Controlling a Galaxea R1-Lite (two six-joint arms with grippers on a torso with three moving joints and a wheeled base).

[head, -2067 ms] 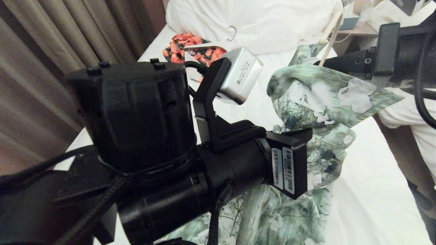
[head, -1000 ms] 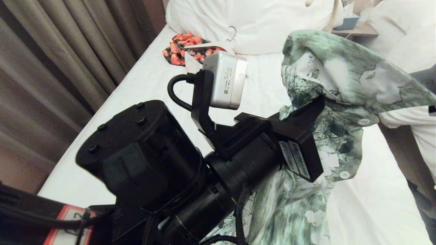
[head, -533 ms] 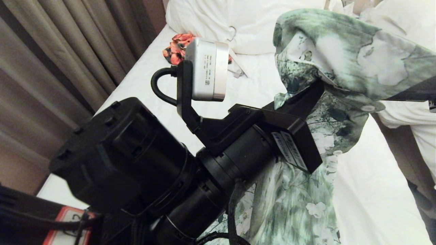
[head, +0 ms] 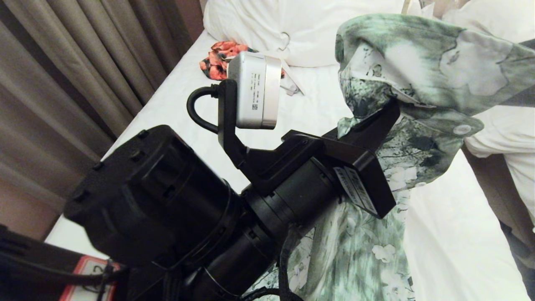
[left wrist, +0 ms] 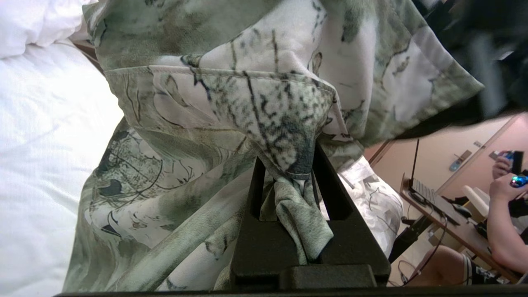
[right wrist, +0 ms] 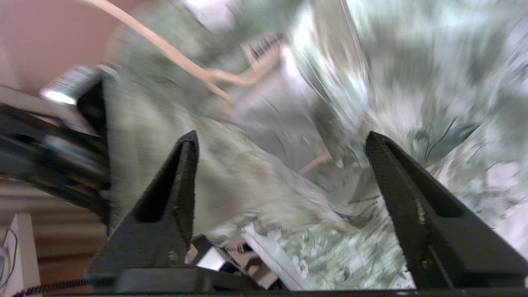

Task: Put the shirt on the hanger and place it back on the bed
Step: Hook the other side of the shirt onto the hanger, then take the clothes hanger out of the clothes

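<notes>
The green-and-white shirt (head: 418, 58) hangs high over the bed (head: 439, 234), one shoulder spread at the upper right and its body trailing down to the sheet. My left gripper (head: 386, 115) reaches up into it from the lower left. In the left wrist view that gripper (left wrist: 295, 169) is shut on a bunched fold of the shirt (left wrist: 247, 99). My right gripper (right wrist: 280, 140) is open just in front of the shirt (right wrist: 247, 185), with nothing between its fingers. The cream wire of the hanger (right wrist: 208, 76) runs inside the cloth beyond it.
A bunched white duvet (head: 313, 29) lies at the head of the bed, with an orange-and-black garment (head: 219, 56) in front of it. Curtains (head: 62, 83) hang along the left. A second bed (head: 501, 133) stands right. A seated person (left wrist: 503, 222) and a desk (left wrist: 437, 214) are beyond.
The shirt's shoulder has risen and spread across the upper right. My right arm, earlier at the right edge, is now mostly hidden behind the shirt. My left wrist has tipped up slightly.
</notes>
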